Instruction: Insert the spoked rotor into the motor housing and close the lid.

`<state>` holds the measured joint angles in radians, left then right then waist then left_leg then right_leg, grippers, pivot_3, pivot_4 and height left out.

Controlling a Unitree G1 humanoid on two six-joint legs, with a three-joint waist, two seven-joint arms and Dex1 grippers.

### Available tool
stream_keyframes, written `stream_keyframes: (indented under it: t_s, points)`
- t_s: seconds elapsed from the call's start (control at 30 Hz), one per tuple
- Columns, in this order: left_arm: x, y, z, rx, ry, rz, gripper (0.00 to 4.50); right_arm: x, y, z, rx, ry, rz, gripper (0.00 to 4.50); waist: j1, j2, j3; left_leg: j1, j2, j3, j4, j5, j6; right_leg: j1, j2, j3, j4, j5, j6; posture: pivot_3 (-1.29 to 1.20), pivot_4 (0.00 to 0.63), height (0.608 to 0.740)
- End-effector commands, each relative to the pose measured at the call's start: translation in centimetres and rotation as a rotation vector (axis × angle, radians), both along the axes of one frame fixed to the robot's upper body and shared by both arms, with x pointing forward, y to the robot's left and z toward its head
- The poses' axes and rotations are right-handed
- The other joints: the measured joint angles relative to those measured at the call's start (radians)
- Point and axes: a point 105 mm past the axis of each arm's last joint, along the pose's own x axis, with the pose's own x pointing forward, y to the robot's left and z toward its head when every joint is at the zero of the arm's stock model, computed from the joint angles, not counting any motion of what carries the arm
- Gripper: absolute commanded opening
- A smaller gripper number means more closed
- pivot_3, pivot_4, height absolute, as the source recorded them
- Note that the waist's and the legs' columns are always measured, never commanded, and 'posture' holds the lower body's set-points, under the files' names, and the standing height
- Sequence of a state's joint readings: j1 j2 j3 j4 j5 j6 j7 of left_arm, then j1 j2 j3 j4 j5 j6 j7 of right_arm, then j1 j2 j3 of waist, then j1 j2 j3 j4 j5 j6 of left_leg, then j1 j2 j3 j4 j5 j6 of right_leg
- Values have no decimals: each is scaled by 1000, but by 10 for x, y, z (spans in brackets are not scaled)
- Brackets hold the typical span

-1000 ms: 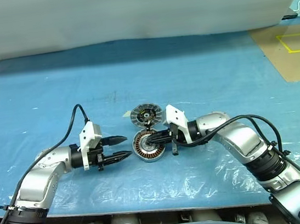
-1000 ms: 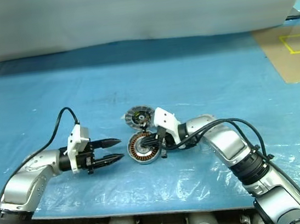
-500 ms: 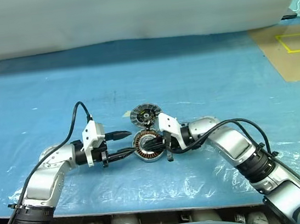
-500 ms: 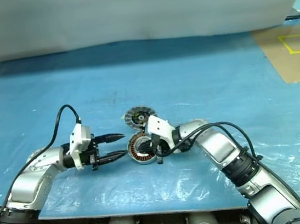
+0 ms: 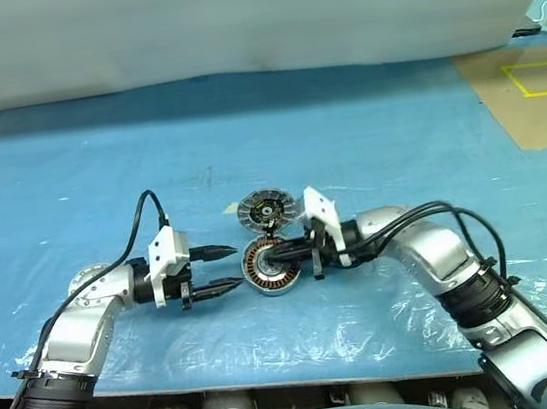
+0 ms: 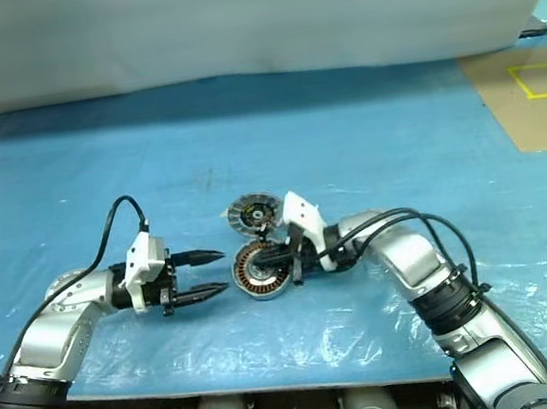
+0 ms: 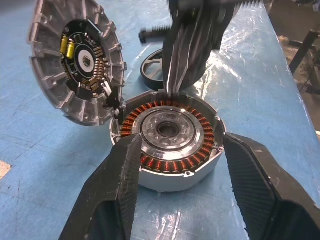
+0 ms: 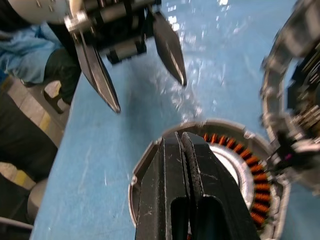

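A workshop or lab: blue plastic sheeting (image 5: 366, 142) over a bench, yellow floor tape (image 5: 544, 78) beside it

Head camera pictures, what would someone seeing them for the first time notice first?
Probably the open motor housing in the middle of the blue table cover, its ring of copper windings bare, with the ribbed lid tilted up at its far edge. The right gripper, shut, points over the housing from the right, while the left gripper waits open just to its left. A small black-rimmed rotor lies on the cover to the right of the housing.
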<state>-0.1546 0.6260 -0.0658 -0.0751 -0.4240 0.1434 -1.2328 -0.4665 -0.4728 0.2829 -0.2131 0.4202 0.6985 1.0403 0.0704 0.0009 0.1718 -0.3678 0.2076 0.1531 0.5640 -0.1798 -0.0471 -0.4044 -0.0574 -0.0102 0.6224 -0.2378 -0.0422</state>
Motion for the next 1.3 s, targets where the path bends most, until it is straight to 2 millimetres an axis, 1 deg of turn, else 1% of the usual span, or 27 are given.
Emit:
stream_keyframes:
  t_s: [0.03, 0.07, 0.13, 0.2, 0.3, 0.4, 0.47, 0.63, 0.77, 0.83, 0.93, 1.07, 1.13, 1.3]
  points:
    - [-2, -2, 11, -29, -31, -4, 2737, -4, -1, 20, 37, -40, 24, 58, 0, 0, 0, 0, 0, 0, 0, 0, 0, 0, 0, 0, 0, 0, 0, 0, 150, 740]
    - [-2, -2, 11, -32, -29, -2, 2737, -4, -1, 19, 30, -46, 22, 58, 0, 0, 0, 0, 0, 0, 0, 0, 0, 0, 0, 0, 0, 0, 0, 0, 150, 740]
    - [-1, -2, 11, -35, -31, 3, 2737, 2, -3, 9, -17, -66, -8, 58, 0, 0, 0, 0, 0, 0, 0, 0, 0, 0, 0, 0, 0, 0, 0, 0, 150, 740]
    - [-1, -2, 11, -33, -29, 5, 2737, 3, 0, -4, -66, -88, -15, 58, 0, 0, 0, 0, 0, 0, 0, 0, 0, 0, 0, 0, 0, 0, 0, 0, 150, 740]
    - [-2, -1, 11, -32, -24, 3, 2737, -2, 5, -16, -93, -90, 2, 58, 0, 0, 0, 0, 0, 0, 0, 0, 0, 0, 0, 0, 0, 0, 0, 0, 150, 740]
    - [-4, 0, 10, -29, -20, 0, 2737, -5, 7, -25, -131, -102, 18, 58, -1, 0, 0, -1, 0, 0, 0, 0, 0, -1, 0, 0, 0, 0, 0, 0, 150, 740]
    - [-4, 0, 10, -27, -20, 1, 2737, -4, 5, -33, -170, -122, 17, 58, -1, 0, 0, -1, 0, 0, 0, 0, 0, -1, 0, 0, 0, 0, 0, 0, 150, 740]
    - [-2, -3, 9, -28, -24, 4, 2737, -1, 4, -40, -194, -137, 15, 58, -1, 0, 0, -1, 0, 0, 0, 0, 0, -1, 0, 0, 0, 0, 0, 0, 150, 740]
    - [-2, -5, 8, -36, -25, 0, 2737, 8, -3, -52, -228, -119, -30, 58, -1, 0, 0, -1, 0, 0, 0, 0, 0, -1, 0, 0, 0, 0, 0, 0, 150, 740]
    - [-3, -7, 8, -41, -23, -2, 2737, 11, -4, -54, -222, -96, -46, 58, -2, 0, 0, 0, 0, 0, 0, 0, 0, -1, 0, 0, 0, 0, 0, 0, 150, 740]
    - [-3, -9, 7, -48, -20, -1, 2737, 12, -5, -52, -245, -120, -31, 58, -1, 0, 0, 0, 0, 0, 0, 0, 0, 0, 0, 0, 0, 0, 0, 0, 150, 740]
    - [-4, -11, 3, -49, -19, 2, 2737, 6, 1, -43, -232, -148, 14, 58, -1, 0, 0, 0, 0, 0, 1, 0, 0, 0, 0, 0, 0, 0, 0, 0, 150, 740]
    - [-5, -12, 1, -50, -17, 2, 2737, 1, 2, -42, -229, -151, 33, 58, -1, 0, 0, 0, 0, 0, 0, 0, 0, 0, 0, 0, 0, 0, 0, 0, 150, 740]
    - [-3, -12, -1, -50, -19, 10, 2737, 0, 2, -42, -206, -126, 37, 58, -1, 0, 0, 0, 0, 0, 0, 0, 0, 0, 0, 0, 0, 0, 0, 0, 150, 740]
